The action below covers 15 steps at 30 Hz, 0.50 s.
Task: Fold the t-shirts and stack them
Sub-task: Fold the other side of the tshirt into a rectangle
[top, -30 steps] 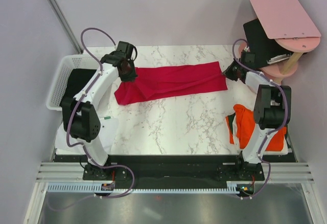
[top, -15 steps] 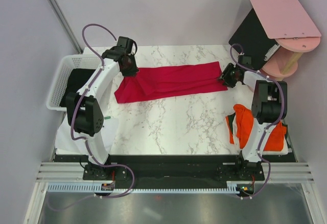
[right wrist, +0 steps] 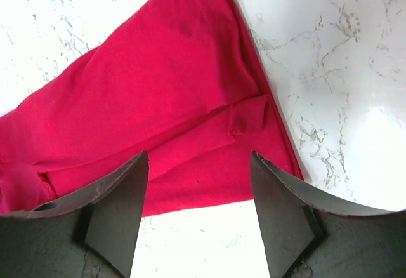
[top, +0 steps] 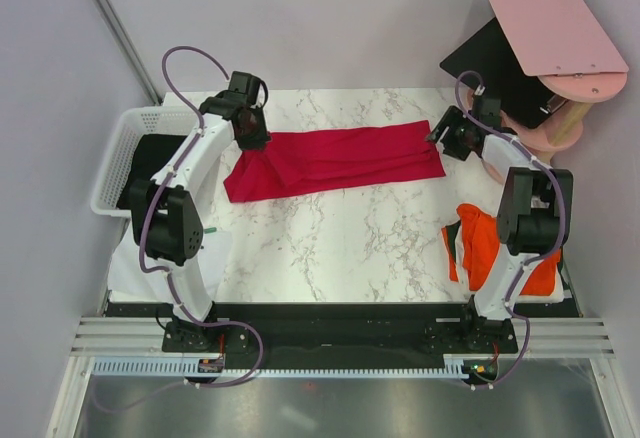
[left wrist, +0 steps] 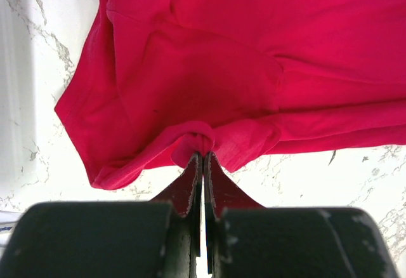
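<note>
A crimson red t-shirt (top: 335, 158) lies folded into a long band across the far part of the marble table (top: 340, 238). My left gripper (top: 252, 142) is shut on a bunched fold at the shirt's left end; in the left wrist view the cloth (left wrist: 254, 68) is pinched at the gripper's tips (left wrist: 203, 156). My right gripper (top: 438, 140) hovers open over the shirt's right end (right wrist: 158, 100), with its jaws (right wrist: 200, 158) wide apart and nothing between them. Orange-red t-shirts (top: 490, 248) lie piled at the right edge. A black t-shirt (top: 150, 163) sits in the basket.
A white mesh basket (top: 112, 163) stands at the left edge of the table. A flat black board (top: 490, 58) and pink boards (top: 555, 28) rest on a stand at the back right, close behind my right arm.
My right gripper has opened and let go of the shirt's right end, which now lies flat. My left gripper stays shut on the left end and has shifted slightly toward the back.
</note>
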Each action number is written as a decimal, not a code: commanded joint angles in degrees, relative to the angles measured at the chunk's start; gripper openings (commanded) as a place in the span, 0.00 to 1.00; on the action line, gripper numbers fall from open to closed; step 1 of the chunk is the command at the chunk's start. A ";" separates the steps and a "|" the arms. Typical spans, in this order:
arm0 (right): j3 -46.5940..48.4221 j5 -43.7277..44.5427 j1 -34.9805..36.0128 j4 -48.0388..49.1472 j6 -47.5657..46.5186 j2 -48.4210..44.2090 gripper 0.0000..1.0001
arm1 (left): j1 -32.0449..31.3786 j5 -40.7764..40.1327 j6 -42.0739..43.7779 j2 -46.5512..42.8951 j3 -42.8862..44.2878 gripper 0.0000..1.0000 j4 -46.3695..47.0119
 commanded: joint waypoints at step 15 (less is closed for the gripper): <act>5.93 3.34 3.59 0.00 -5.65 -8.59 0.73 | 0.98 0.20 3.33 -1.42 -2.56 0.02 1.98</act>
